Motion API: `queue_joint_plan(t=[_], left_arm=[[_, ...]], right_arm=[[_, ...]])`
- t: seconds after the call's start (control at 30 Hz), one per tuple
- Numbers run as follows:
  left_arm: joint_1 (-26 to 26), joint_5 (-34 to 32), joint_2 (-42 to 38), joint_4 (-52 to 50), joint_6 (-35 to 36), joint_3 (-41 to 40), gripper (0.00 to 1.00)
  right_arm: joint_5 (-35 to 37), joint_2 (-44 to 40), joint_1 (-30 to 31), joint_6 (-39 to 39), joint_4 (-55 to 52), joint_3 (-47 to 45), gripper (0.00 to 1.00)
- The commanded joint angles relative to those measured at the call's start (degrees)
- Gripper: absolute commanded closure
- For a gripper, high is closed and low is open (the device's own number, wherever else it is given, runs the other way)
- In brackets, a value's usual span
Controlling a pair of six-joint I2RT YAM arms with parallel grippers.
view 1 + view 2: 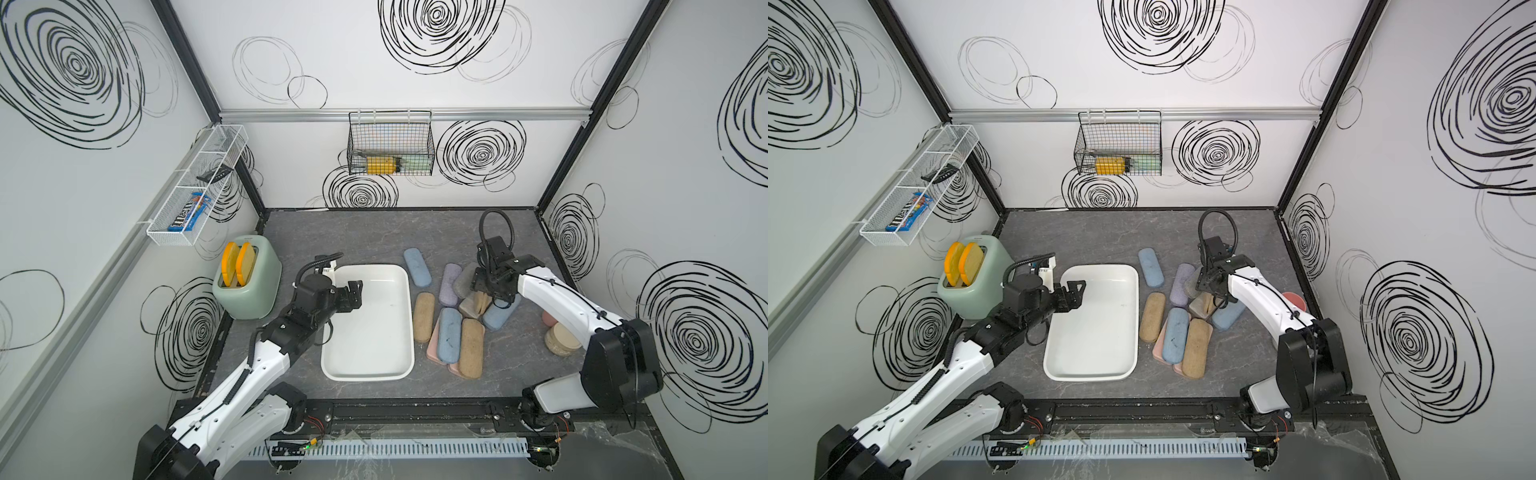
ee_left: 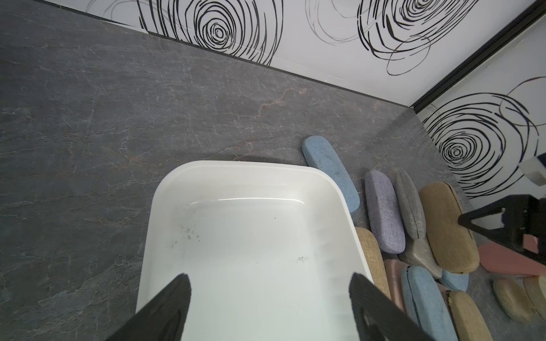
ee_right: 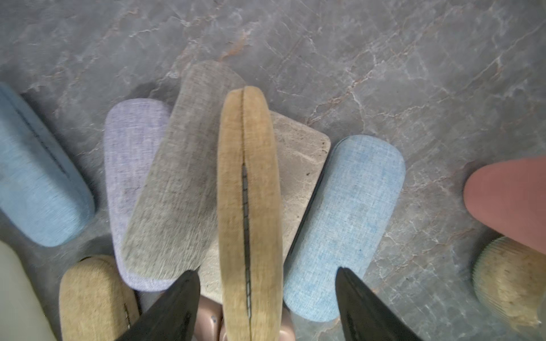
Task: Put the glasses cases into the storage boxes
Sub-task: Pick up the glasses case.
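Right gripper (image 3: 266, 270), jaws spread, hangs near the empty storage box (image 1: 374, 332) over the heaped glasses cases (image 1: 451, 332)—astride the tan case (image 3: 233, 206) on edge (seemingly untouched; view blurs)—so pinch its flat sides squarely, below the seam (image 3: 244, 192).

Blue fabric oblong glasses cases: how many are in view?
3 blue cases: one beside the white plastic tray's far corner, one mid-pile, one partly under the right arm. Others may be hidden.

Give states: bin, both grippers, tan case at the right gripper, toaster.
white bin: empty
left gripper: open, empty, over the bin
right gripper: open, fingers either side of tan case
tan case: on edge, seam up
toaster: two slices sticking up
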Motion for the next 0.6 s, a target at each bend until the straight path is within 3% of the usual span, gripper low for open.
queue_joint_plan(t=[0.0,0.57], left_arm=[[1.0,-0.9,-0.7,1.2,-1.4,0.0,0.11],[1.9,-2.8,1.0,-0.8,-1.8,0.6,0.12]], right_arm=[[-2.3,2.4,0.1,-0.9,-0.5,-0.2,0.27],[-0.2,2.1,-1.5,-1.1,1.9,-3.2,0.57]])
